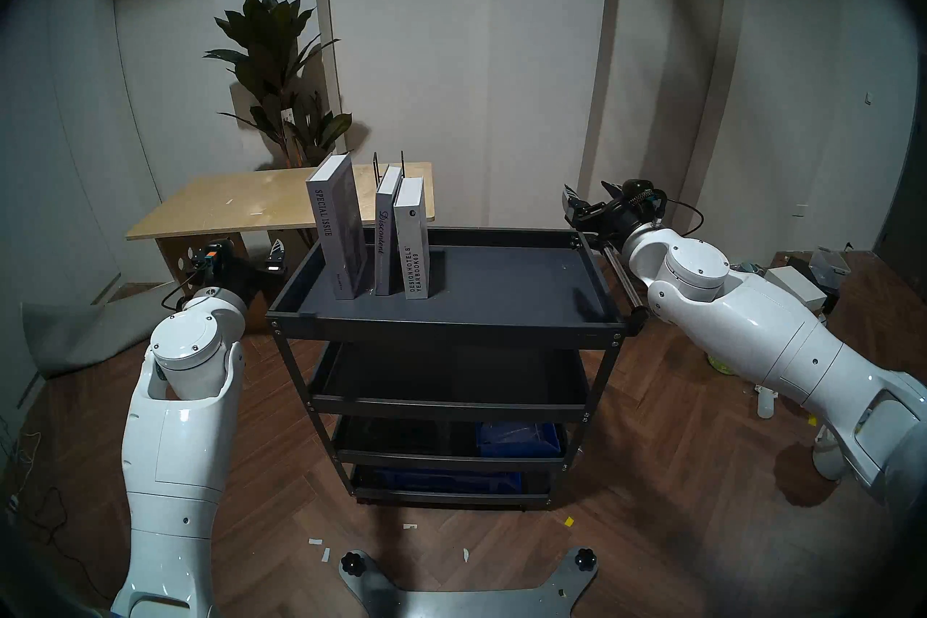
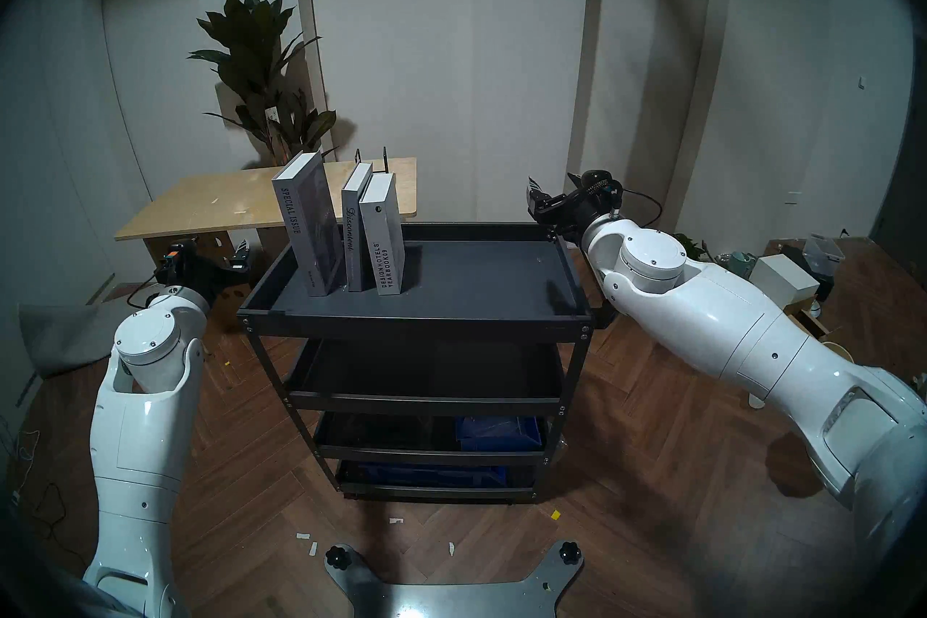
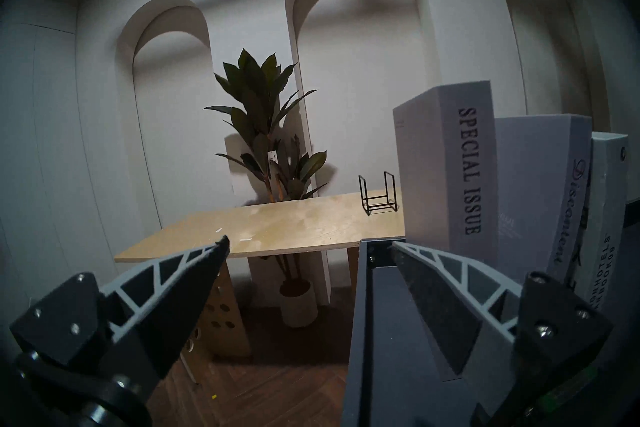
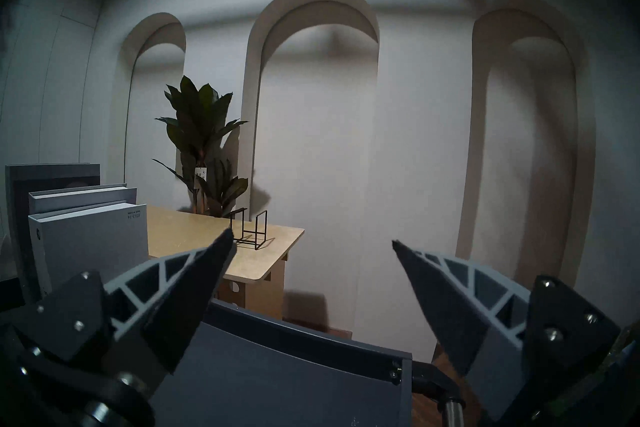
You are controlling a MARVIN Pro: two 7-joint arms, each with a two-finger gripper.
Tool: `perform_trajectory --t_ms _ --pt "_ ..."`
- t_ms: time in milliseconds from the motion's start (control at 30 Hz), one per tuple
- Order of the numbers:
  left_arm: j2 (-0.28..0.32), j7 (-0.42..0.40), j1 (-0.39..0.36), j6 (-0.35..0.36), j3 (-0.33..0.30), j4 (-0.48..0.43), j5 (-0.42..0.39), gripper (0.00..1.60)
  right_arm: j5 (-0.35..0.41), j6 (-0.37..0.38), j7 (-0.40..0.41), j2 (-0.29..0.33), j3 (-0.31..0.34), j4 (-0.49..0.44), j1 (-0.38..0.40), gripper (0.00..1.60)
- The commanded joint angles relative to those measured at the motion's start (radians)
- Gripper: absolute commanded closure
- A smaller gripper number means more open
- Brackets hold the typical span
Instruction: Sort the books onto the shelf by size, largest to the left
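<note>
Three books upright on the shelf point(image 1: 501, 316), left half, spines toward me: SPECIAL ISSUE point(image 1: 337, 231) tallest at far left and leaning, Discontent point(image 1: 386, 241) just beside it, DESIGNHOTELS YEARBOOK09 point(image 1: 414, 246) touching Discontent on the right. Order reads largest-to-left already, I judge. My left gripper point(image 1: 273, 258) hangs off the shelf's left end, jaws spread wide, empty; books lie to its right, long axes vertical. My right gripper point(image 1: 592, 195) sits past the far right corner, also wide open and empty, well apart from the row. Left arm is nearer if SPECIAL ISSUE needs straightening.
</note>
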Motion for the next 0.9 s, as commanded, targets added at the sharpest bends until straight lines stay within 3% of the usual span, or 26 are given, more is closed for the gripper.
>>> perform_trajectory --t_ms 0,367,533,867 --pt "0.015 0.019 -0.056 -0.033 -0.002 0.015 0.020 0.00 0.081 -0.005 0.069 0.014 0.025 0.002 -0.012 0.00" --pt "0.025 0.018 -0.064 -0.017 -0.015 0.019 0.013 0.00 0.131 0.019 0.132 0.050 0.021 -0.030 -0.019 0.00" --pt "0.023 0.031 -0.068 -0.019 -0.009 0.030 0.024 0.00 0.090 -0.031 0.060 0.035 0.019 -0.025 -0.030 0.00" --pt "0.023 0.034 -0.069 -0.020 -0.007 0.031 0.025 0.00 0.081 -0.036 0.043 0.034 0.016 -0.028 -0.030 0.00"
